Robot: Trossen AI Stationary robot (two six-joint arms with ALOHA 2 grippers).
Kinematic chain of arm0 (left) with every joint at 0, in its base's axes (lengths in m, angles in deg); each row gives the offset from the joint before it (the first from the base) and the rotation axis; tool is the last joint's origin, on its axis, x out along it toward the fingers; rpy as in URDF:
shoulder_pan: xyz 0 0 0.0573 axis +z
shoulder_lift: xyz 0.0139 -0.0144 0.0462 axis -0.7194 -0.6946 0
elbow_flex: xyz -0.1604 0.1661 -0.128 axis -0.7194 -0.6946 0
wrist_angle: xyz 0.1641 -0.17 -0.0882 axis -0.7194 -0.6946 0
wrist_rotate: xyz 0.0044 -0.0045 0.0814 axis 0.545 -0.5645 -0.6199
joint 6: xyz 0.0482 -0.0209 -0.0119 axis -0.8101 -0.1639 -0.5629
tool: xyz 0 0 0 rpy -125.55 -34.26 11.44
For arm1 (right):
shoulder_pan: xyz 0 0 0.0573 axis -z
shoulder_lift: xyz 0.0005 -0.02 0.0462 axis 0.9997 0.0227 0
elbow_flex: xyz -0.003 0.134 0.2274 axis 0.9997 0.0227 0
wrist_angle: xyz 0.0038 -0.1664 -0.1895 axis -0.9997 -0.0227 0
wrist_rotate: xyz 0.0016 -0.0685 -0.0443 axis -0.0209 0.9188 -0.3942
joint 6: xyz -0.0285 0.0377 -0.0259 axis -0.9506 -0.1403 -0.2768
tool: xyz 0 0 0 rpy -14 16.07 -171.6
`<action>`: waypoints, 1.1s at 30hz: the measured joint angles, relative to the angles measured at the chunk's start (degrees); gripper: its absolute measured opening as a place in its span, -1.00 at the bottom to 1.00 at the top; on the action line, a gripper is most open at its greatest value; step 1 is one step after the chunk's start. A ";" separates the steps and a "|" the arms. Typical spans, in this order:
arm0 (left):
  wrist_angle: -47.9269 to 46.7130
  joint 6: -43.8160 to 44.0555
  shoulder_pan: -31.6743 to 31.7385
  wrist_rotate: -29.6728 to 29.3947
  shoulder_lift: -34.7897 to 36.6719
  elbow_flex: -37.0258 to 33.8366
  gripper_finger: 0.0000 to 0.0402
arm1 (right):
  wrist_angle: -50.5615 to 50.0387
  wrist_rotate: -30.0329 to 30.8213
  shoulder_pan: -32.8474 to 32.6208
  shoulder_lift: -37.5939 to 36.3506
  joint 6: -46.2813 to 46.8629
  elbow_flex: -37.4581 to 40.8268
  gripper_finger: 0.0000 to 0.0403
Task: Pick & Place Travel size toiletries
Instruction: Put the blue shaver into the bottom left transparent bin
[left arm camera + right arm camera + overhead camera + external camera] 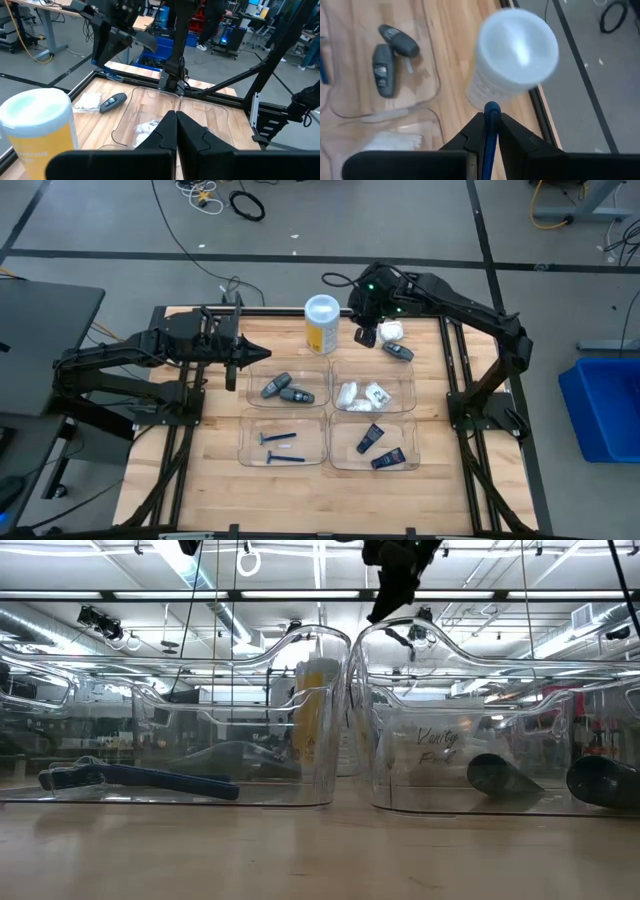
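My right gripper (361,322) hangs above the table's far side beside the yellow canister (321,325), shut on a thin blue razor (491,107). A white packet (391,331) and a grey oval stick (398,351) lie loose on the wood near it. My left gripper (258,356) is shut and empty, held in the air at the left over the far-left tray (252,376). That tray holds two grey sticks (286,389). The other trays hold white packets (362,393), blue razors (281,448) and dark blue tubes (379,448). My right gripper pinches the razor's thin blue handle (489,136) between its two fingers. The fingers lie along the handle, and its rounded end (492,106) pokes out just past the fingertips. They slant downward from the table's right. The razor is lifted clear of the table; its head is hidden.
The four clear trays (413,408) stand two by two in the middle of the wooden table. The canister (515,50) stands upright just beyond my right gripper's fingertips. Bare wood lies along the near edge and the left side.
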 joint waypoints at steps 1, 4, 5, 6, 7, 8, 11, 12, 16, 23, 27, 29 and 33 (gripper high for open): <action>-0.16 -0.21 -0.01 0.01 0.00 0.00 -0.99 | 0.50 0.02 -0.71 0.00 0.00 0.00 -0.75; -0.41 -1.00 -0.02 -0.11 0.00 0.00 -0.99 | 1.93 -0.42 -3.10 0.00 0.00 0.00 -0.75; -0.42 -1.06 -0.02 -0.26 0.00 0.00 -0.99 | 2.47 -1.33 -3.93 0.00 0.03 0.00 -0.75; -0.42 -1.07 0.00 -0.45 0.00 0.00 -0.99 | 3.12 -2.48 -4.76 0.00 0.24 0.00 -0.75; -0.42 -1.05 0.00 -0.51 0.00 0.00 -0.99 | 3.95 -3.61 -5.61 0.00 0.61 0.00 -0.75; -0.42 -1.05 0.00 -0.54 0.00 0.00 -0.99 | 4.99 -4.45 -6.52 0.00 1.24 0.00 -0.75; -0.40 -1.05 -0.02 -0.53 0.00 0.00 -0.99 | 8.35 -6.46 -9.25 0.00 2.60 0.00 -0.75; -0.40 -1.05 -0.02 -0.54 0.00 0.00 -0.99 | 9.47 -7.02 -10.10 0.00 2.91 0.00 -0.75; -0.42 -1.01 -0.02 -0.54 0.00 0.00 -0.99 | 12.55 -7.06 -13.41 0.00 3.49 0.00 -0.75; -0.42 -0.88 -0.02 -0.52 0.00 0.00 -0.99 | 16.00 -7.04 -17.29 0.00 4.13 0.00 -0.75; -0.42 -0.24 0.00 -0.52 0.00 0.00 -0.99 | 18.57 -7.05 -18.66 0.00 5.43 0.02 -0.75; -0.42 0.75 -0.02 -0.52 0.00 0.00 -0.99 | 20.45 -7.07 -19.32 0.00 6.58 0.02 -0.75; -0.42 1.33 0.00 -0.41 0.00 0.00 -0.99 | 24.22 -6.99 -20.66 0.00 7.61 0.02 -0.75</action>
